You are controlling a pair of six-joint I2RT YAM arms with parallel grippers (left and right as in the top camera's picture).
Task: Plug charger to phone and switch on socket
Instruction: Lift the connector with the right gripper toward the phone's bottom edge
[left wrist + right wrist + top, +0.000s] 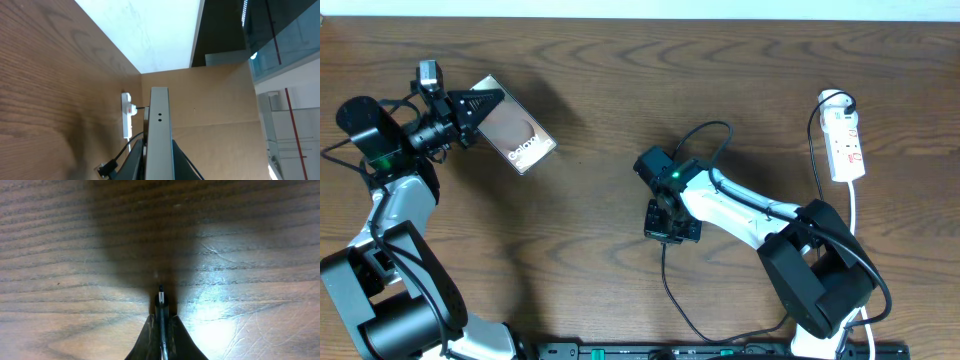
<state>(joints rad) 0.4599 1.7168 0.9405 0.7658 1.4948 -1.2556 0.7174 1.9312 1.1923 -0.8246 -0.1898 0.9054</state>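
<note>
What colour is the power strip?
The power strip is white with small red markings; it shows best in the overhead view.

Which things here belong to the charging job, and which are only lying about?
Job:
phone, held by left gripper
charger, plug tip pinched in right gripper
socket

Not the job:
wooden table
cardboard panel behind it

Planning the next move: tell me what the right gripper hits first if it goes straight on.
The bare wooden table. The right gripper, shut on the charger, points down at it with nothing between; the tip is already at the table.
</note>
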